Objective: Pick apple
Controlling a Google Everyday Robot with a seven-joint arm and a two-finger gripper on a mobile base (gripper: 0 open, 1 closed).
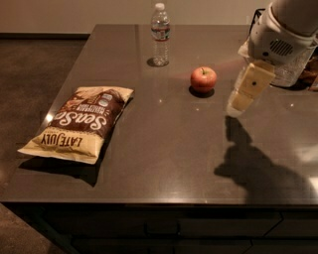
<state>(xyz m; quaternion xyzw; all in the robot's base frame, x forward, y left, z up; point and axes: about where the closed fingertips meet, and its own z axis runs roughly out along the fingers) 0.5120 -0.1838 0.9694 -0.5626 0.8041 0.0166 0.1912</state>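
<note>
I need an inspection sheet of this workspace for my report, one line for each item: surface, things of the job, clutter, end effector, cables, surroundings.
Surface: dark glossy table; the arm's shadow falls on its front right part.
Job's things: apple, red, stem up, standing alone toward the back of the table, not touched by anything.
Clutter: chip bag lying flat near the left edge; water bottle upright at the back, left of the apple.
Grippers: end effector hangs above the table to the right of the apple, apart from it.
Cables: nothing seen.
Surroundings: dark floor to the left; light wall behind the table.
</note>
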